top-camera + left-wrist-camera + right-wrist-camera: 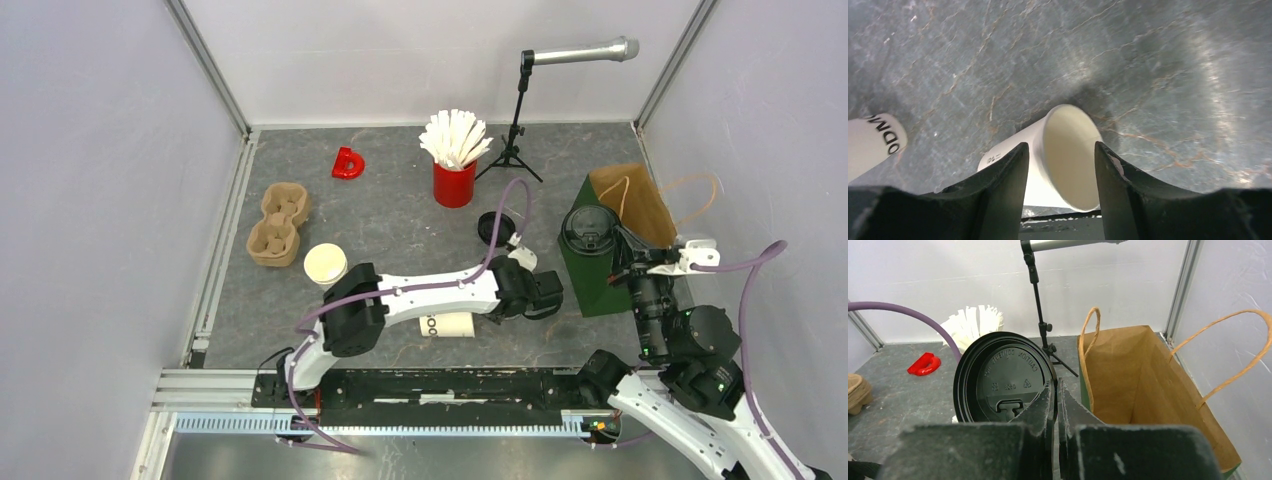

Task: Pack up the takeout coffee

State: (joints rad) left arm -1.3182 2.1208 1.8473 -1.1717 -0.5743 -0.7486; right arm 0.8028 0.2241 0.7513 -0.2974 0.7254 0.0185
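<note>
1 cup (1063, 165) lies sideways on the surface (1148, 75), away from the bag (1143, 380), straddled by our open left hand (1059, 147), mouth facing it; beside the bag our right hand (1057, 390) pinches 1 lid (1003, 375).

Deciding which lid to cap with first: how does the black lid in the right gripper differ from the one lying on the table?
The held lid stands on edge, pinched in the shut right gripper; the loose lid lies flat on the table. The held lid is up beside the open paper bag; the loose lid sits near the red cup. Both are round and black.
</note>
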